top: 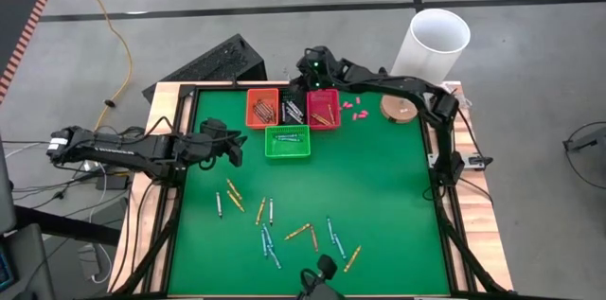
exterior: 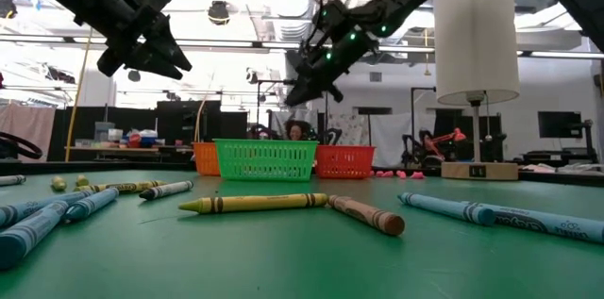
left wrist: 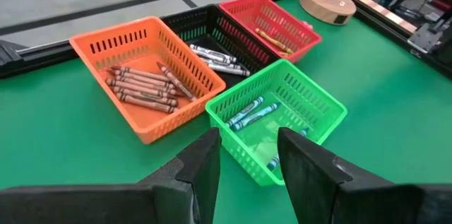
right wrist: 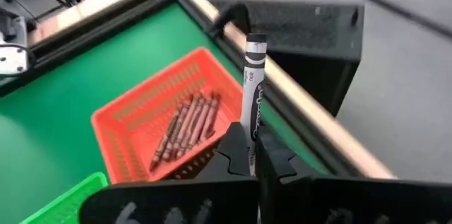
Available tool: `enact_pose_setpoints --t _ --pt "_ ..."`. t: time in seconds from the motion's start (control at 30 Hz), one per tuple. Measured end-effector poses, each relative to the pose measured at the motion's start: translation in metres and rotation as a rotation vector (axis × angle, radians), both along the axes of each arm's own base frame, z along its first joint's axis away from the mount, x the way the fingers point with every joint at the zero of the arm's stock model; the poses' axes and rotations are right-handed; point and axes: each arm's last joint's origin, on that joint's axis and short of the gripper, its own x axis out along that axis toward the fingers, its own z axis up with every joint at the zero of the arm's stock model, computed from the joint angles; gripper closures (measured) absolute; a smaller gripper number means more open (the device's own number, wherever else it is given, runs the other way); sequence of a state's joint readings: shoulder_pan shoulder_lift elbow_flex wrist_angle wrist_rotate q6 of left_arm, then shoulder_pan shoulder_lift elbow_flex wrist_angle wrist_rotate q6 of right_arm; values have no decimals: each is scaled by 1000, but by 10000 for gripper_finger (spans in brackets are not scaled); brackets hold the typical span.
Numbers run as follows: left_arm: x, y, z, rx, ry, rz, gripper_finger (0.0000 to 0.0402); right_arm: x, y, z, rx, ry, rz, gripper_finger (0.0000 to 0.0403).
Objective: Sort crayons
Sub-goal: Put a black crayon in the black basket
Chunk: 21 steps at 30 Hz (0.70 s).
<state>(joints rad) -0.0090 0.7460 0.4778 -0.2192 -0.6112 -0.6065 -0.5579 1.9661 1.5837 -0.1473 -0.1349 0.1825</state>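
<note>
Landmark: I took the green basket (top: 288, 142) as my reference, sitting toward the far side of the green table (top: 379, 186).
Right gripper (right wrist: 248, 155): mine was up above the baskets, hanging over the black basket (left wrist: 212, 40) just behind the green one.
Right grip: my fingers were pinched tight on a grey-black crayon (right wrist: 252, 86), which stood upright between them, wrapper facing the wrist camera.
Left gripper (left wrist: 247, 157): my other hand hovered just to the left of the green basket, pointing at it.
Left grip: its fingers stood apart, a moderate gap, nothing between them.
Orange basket (left wrist: 145, 75): behind and left of the green basket, touching the black one; a heap of brownish crayons (left wrist: 145, 86) lay inside.
Black basket contents: a few pale grey crayons (left wrist: 219, 59) showed in it.
Red basket (left wrist: 272, 26): behind and right of the green basket; at least one orange-yellow crayon (left wrist: 272, 40) lay in it.
Green basket contents: blue-teal crayons (left wrist: 251, 111) lay on its floor.
Loose crayons (top: 275, 224): scattered on the table well in front of the green basket, yellow, blue and brown among them.
Pink bits (top: 353, 108): just right of the red basket.
Wooden disc (top: 400, 108): farther right of the green basket, near the white cylinder (top: 434, 44).
</note>
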Motion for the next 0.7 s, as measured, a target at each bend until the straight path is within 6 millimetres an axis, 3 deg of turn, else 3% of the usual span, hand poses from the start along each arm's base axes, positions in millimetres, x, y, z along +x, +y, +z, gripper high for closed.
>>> enact_pose_setpoints --t 0.17,0.53,0.7 --pt "0 0 0 -4 -2 0 271 7 -4 -22 79 10 -35 400" --pt "0 0 0 5 5 -3 271 2 2 -32 208 101 -67 383" --pt "0 0 0 7 18 -39 271 3 7 -33 206 114 -41 354"
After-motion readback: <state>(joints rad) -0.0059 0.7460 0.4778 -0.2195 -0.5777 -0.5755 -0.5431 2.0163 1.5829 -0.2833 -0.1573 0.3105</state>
